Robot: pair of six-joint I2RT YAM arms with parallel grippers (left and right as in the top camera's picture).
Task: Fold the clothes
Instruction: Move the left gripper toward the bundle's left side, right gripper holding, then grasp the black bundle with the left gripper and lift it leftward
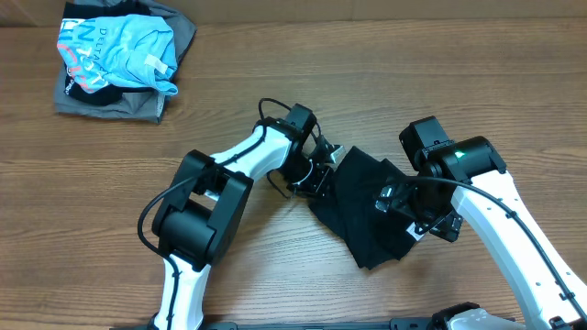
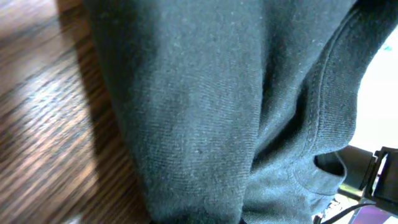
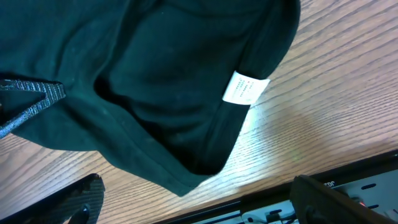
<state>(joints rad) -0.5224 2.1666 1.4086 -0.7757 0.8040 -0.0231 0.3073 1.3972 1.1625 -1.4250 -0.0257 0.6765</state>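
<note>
The black T-shirt (image 1: 365,209) lies bunched on the wooden table, right of centre. My left gripper (image 1: 316,172) is at the shirt's left edge. In the left wrist view the shirt's fabric (image 2: 205,112) fills the middle of the frame, gathers at the bottom where the jaws are and hides the fingers, so it looks shut on the shirt. My right gripper (image 1: 417,220) hovers over the shirt's right side. In the right wrist view its fingers (image 3: 205,199) are wide apart and hold nothing. A shirt corner (image 3: 155,124) with the small white tag (image 3: 245,88) lies just beyond them.
A light blue printed shirt (image 1: 119,50) lies on a grey folded garment (image 1: 110,101) at the table's far left corner. The table's front edge with a black rail (image 3: 273,208) runs close under my right gripper.
</note>
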